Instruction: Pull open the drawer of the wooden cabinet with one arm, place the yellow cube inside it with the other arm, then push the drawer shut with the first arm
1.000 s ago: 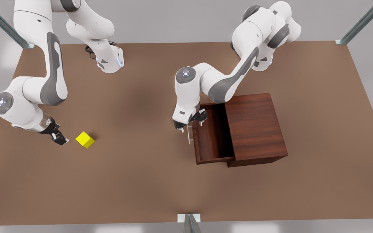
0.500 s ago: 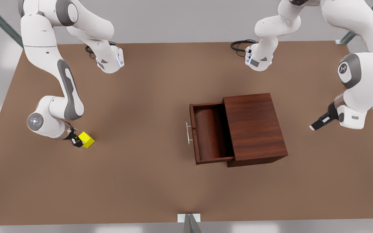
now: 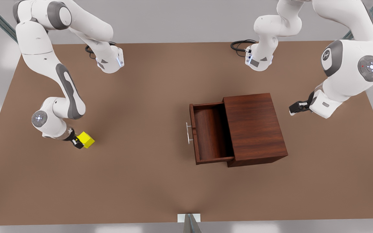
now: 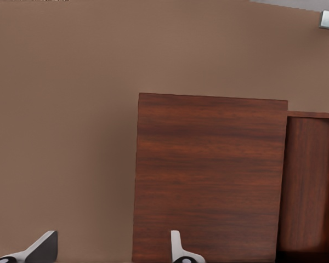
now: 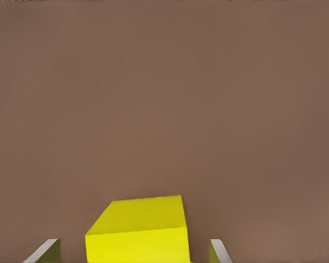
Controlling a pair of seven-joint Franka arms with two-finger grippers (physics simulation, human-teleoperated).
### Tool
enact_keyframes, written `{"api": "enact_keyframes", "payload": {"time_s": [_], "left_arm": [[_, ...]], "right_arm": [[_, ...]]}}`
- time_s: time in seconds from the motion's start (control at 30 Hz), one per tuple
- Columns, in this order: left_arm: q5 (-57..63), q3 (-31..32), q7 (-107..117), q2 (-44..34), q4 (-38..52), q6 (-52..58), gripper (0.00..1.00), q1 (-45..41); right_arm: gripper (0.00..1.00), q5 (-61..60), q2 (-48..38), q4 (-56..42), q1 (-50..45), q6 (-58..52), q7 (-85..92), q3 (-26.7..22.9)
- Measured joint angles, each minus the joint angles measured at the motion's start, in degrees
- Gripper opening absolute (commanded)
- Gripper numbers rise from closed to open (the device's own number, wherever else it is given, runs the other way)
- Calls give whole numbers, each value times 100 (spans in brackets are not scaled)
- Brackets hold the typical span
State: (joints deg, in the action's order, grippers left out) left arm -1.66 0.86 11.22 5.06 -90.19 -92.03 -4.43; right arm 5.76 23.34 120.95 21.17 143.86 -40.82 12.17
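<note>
Front view: the wooden cabinet [image 3: 254,127] sits on the brown table [image 3: 141,181], with its drawer [image 3: 209,132] pulled out toward the front view's left and nothing inside it. A slim silver bar handle [image 3: 189,132] runs along the drawer's front. Well apart from the cabinet, on the front view's left, the yellow cube [image 3: 86,139] rests on the table. The right gripper [image 3: 77,142] is low at the cube, on the side away from the cabinet, its black fingers touching or almost touching it. The left gripper [image 3: 295,107] hangs in the air just beyond the cabinet's closed back, on the front view's right, holding nothing; how wide it stands cannot be told here.

Left wrist view: the cabinet's top [image 4: 208,175] lies below the camera, with the open drawer [image 4: 310,186] past its right edge. Two pale fingertips [image 4: 41,249] are spread wide apart, with nothing between them.

Right wrist view: the cube [image 5: 138,230] sits on the table between two spread fingertips [image 5: 46,251], with a gap on each side, so it is not yet clamped.
</note>
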Motion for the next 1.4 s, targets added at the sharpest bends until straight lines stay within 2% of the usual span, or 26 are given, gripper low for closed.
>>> {"api": "enact_keyframes", "payload": {"time_s": [0.1,0.47,0.5,0.53,0.57,0.7,0.83,0.97,1.07,1.2,1.3,1.4], "left_arm": [[47,-39,-122,3,4,-12,100,-193],[49,-62,-412,22,-4,-40,100,195],[48,-61,-431,25,-6,-41,100,190],[48,-61,-448,29,-4,-43,100,182],[48,-61,-465,28,-2,-44,100,172],[51,-55,-523,35,15,-59,100,151],[70,-8,-537,67,68,-71,100,77],[80,1,-536,135,171,-84,100,-102],[56,-4,-538,321,476,-73,100,-89],[46,6,-537,377,584,-69,100,-81],[68,3,-527,400,602,-67,100,-192],[72,1,-517,404,612,-65,100,-194]], "right_arm": [[100,148,167,16,79,-5,51,136],[100,581,550,2,89,140,162,161],[90,592,554,2,102,159,167,159],[72,598,547,1,117,173,167,164],[63,594,528,1,129,185,174,172],[53,547,342,18,143,174,235,189],[52,374,-173,-95,122,-63,284,302],[52,34,-403,-1068,-14,-856,204,729],[52,-76,-272,-2096,-645,-1641,-111,820],[52,-244,252,-3401,-1721,-2584,-873,833],[52,-302,985,-4697,-2675,-3248,-1663,819],[53,-324,1494,-5584,-3659,-3647,-2543,794]]}}
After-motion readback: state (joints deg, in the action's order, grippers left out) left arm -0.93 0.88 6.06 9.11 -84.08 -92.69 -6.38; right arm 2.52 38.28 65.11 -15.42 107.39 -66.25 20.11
